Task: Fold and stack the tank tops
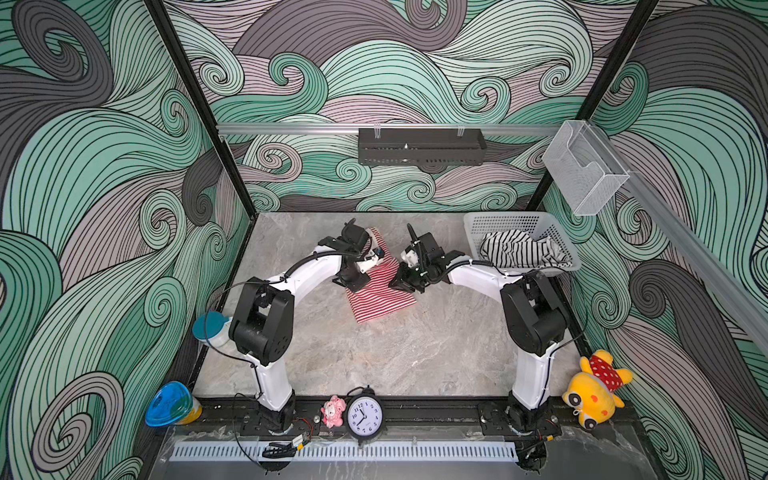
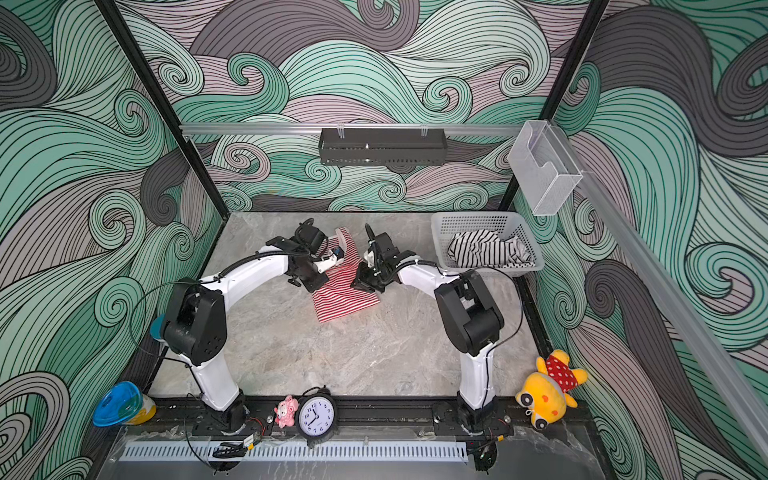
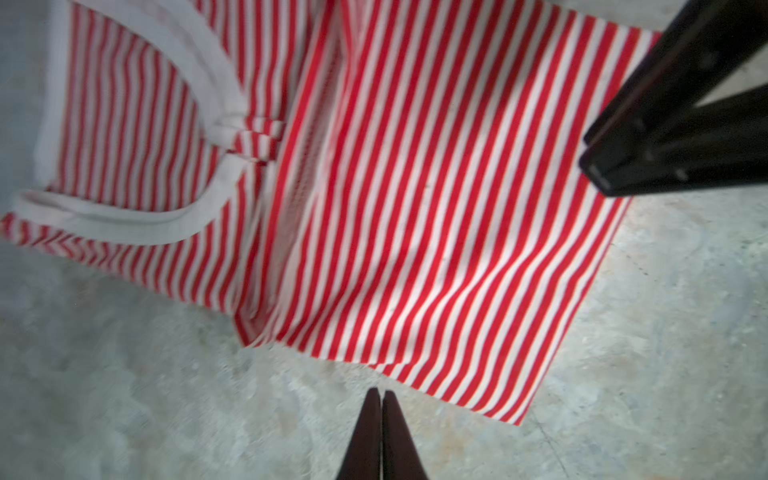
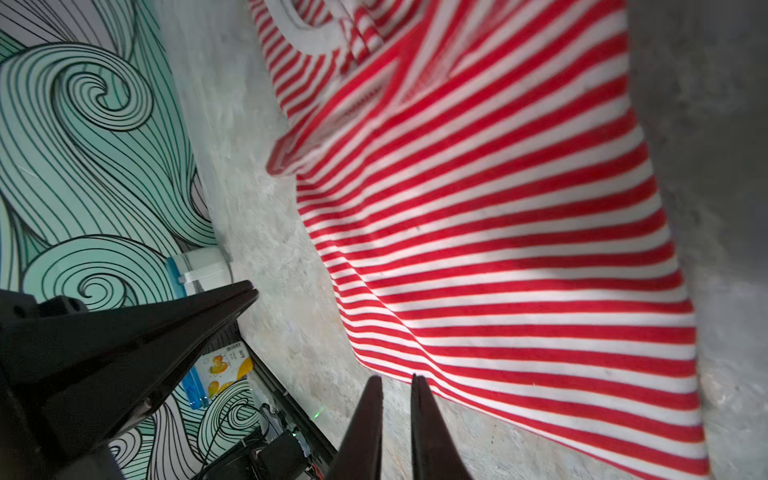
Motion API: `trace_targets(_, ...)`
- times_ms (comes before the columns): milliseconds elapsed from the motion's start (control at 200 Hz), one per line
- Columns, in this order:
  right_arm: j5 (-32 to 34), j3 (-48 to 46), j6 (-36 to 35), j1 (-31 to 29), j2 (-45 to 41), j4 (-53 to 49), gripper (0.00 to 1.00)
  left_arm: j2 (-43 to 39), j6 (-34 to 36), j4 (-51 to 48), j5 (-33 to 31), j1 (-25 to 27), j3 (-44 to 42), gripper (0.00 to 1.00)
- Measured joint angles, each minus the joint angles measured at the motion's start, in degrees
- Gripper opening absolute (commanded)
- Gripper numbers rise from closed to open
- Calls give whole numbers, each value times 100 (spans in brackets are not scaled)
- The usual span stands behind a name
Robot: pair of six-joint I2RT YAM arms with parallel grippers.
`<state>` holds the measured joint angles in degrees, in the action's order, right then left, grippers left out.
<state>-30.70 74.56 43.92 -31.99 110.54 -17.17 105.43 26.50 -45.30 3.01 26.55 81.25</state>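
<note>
Plenty of bare table (image 1: 374, 357) at lower centre in both top views gives room for folding. At mid-frame the red-and-white tank top (image 1: 380, 293) lies spread. It looks light, limp and likely to slide, so pinch the hem corners or white trim. The left gripper (image 3: 381, 392) is pressed together and empty, just off the hem. The right gripper (image 4: 397, 378) is narrowly parted and empty. Farther off, at upper right, the black-and-white tank top (image 1: 515, 249) sits crumpled in the basket (image 1: 507, 222).
</note>
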Motion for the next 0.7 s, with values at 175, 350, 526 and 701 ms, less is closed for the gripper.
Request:
trace_targets(175,125,-577,7,-4,-293,83,13,717,-26,-149,431,79,557,9)
trace_targets(350,201,-979,63,-24,-649,214,13,1333,-48,-157,483,70,1250,9)
trace_targets(526,225,-1158,155,-33,-745,417,13,1871,-68,-153,428,22,1801,9)
trace_targets(701,227,-1246,284,-127,-739,605,13,2076,-63,-146,380,-61,2039,8)
